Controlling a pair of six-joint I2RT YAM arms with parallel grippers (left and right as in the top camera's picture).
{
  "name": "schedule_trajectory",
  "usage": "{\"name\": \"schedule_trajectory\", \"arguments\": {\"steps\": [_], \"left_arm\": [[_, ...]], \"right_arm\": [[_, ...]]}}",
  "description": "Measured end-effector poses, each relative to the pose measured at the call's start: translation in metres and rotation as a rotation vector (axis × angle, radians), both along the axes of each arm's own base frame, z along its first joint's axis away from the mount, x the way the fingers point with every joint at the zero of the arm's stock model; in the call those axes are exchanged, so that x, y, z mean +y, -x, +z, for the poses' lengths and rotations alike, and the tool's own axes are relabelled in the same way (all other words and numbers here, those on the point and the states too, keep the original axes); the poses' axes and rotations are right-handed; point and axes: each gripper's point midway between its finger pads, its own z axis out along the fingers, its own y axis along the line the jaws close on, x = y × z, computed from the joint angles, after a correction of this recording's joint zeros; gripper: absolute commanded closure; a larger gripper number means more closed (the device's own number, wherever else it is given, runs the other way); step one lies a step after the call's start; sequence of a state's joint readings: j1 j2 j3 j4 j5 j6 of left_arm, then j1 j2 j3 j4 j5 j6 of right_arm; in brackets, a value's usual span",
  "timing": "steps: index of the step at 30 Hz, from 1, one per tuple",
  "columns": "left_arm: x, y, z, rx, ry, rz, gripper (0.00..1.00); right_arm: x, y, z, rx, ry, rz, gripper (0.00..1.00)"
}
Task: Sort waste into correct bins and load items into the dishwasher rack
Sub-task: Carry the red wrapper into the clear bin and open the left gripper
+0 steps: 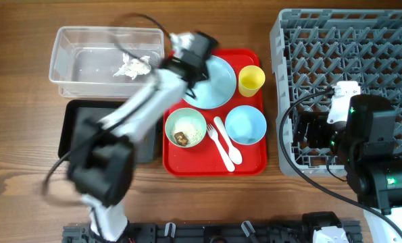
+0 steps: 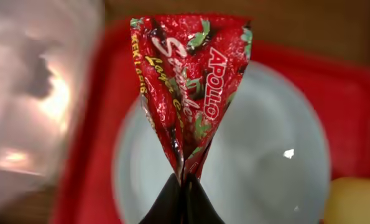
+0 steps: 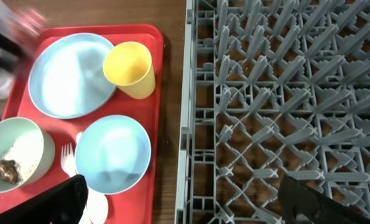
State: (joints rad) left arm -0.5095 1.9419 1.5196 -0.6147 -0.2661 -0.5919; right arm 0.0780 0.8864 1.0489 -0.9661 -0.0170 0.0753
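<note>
My left gripper [image 2: 183, 186] is shut on the red shiny snack wrapper [image 2: 185, 81] and holds it above the light blue plate [image 1: 217, 84] near the clear tub [image 1: 72, 54], which holds the white napkin [image 1: 132, 66]. The black tray [image 1: 76, 128] lies in front of the tub. The pale green bowl [image 1: 186, 128] holds rice crumbs and a brown lump [image 1: 181, 138]. The yellow cup [image 1: 250, 79], small blue bowl [image 1: 246, 125], fork [image 1: 214, 135] and spoon [image 1: 229, 145] are on the red tray. My right gripper [image 3: 185, 205] is open and empty over the left edge of the grey rack [image 1: 363, 61].
The flat red serving tray [image 1: 248, 162] lies between the bins and the rack. My left arm stretches over the black tray and the red tray's left side. A strip of bare wood separates the red tray from the rack.
</note>
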Motion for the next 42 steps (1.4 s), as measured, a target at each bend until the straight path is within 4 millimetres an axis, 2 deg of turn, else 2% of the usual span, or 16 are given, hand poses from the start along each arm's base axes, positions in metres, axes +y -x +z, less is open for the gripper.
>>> {"name": "schedule_trajectory", "arguments": {"steps": [2,5,9,12,15,16,17,21,24,26,29,33,36,39,40,42], "left_arm": [[0.053,-0.012,0.065,-0.116,0.043,0.103,0.96],[0.113,-0.017,0.094,-0.163,0.047,0.229,0.96],[0.18,-0.016,0.071,-0.084,0.051,0.424,0.95],[0.206,-0.019,0.047,-0.026,0.109,0.512,0.94],[0.219,-0.019,0.021,0.046,0.163,0.55,0.51],[0.22,-0.018,0.016,0.063,0.174,0.555,0.42],[0.221,-0.017,0.013,0.075,0.183,0.562,0.39],[0.211,-0.015,0.014,0.09,0.227,0.543,0.29],[0.189,-0.009,0.05,0.035,0.239,0.459,0.25],[0.154,0.008,0.077,0.016,0.226,0.343,0.18],[0.09,0.035,0.086,0.051,0.19,0.14,0.16],[0.012,0.071,0.07,0.13,0.142,-0.085,0.19],[-0.028,0.092,0.052,0.178,0.115,-0.192,0.2],[-0.051,0.111,0.02,0.256,0.066,-0.257,0.23],[-0.057,0.118,0.0,0.303,0.034,-0.276,0.24],[-0.056,0.124,-0.02,0.362,-0.002,-0.275,0.25]], "right_arm": [[0.0,0.001,-0.001,0.005,0.0,0.0,0.0],[0.0,0.003,-0.003,0.016,0.001,0.0,0.0],[0.0,0.003,-0.003,0.017,0.001,0.0,0.0],[0.0,0.003,-0.003,0.019,0.001,0.0,0.0],[0.0,0.004,-0.004,0.024,0.002,0.0,0.0],[0.0,0.004,-0.004,0.025,0.002,0.0,0.0],[0.0,0.004,-0.004,0.025,0.002,0.0,0.0],[0.0,0.005,-0.004,0.025,0.002,0.0,0.0],[0.0,0.005,-0.004,0.026,0.002,0.0,0.0],[0.0,0.004,-0.004,0.025,0.002,0.0,0.0],[0.0,0.005,-0.004,0.027,0.002,0.0,0.01],[0.0,0.006,-0.005,0.031,0.002,0.0,0.0],[0.0,0.006,-0.005,0.032,0.002,0.0,0.0],[0.0,0.006,-0.006,0.033,0.003,0.0,0.0],[0.0,0.006,-0.005,0.033,0.003,0.0,0.0],[-0.001,0.007,-0.007,0.04,0.003,0.0,0.0]]}}
